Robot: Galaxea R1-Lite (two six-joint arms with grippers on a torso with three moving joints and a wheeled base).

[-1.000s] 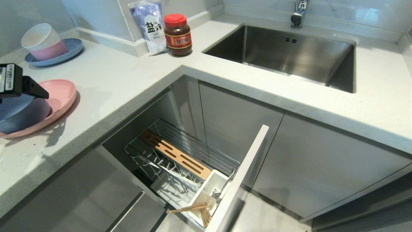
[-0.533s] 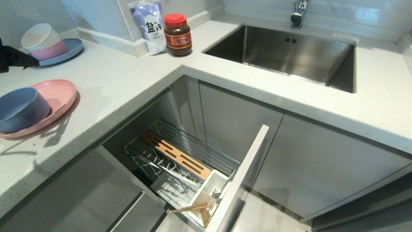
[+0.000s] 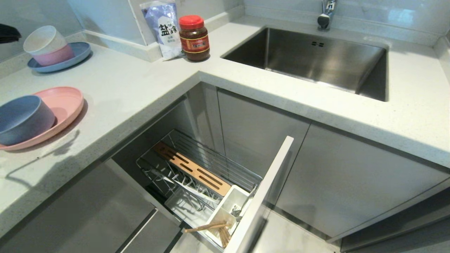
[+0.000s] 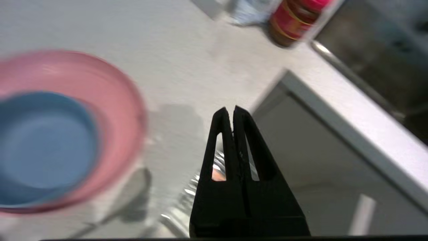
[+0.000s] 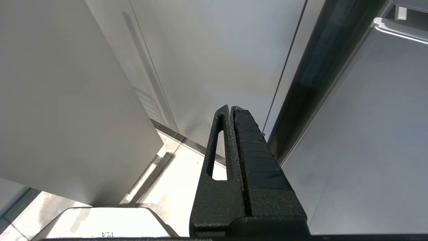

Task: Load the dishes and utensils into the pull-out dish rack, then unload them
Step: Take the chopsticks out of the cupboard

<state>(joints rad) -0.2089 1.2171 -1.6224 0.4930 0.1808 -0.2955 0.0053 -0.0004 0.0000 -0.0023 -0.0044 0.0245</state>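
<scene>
Blue-grey bowl (image 3: 21,119) sits released on your pink plate (image 3: 66,102); left gripper (image 4: 230,112) has lifted away, pinched closed and empty. Utensils remain.

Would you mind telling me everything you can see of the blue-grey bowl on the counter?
The blue-grey bowl is round, matte and plain, plastic-looking, with a fairly deep wall and a flat inner base; it looks empty. It sits slightly tilted on the near-left part of the pink plate, which lies flat on the white countertop at the robot's left. Only the plate touches it. The left wrist view shows it from above, blurred.
</scene>
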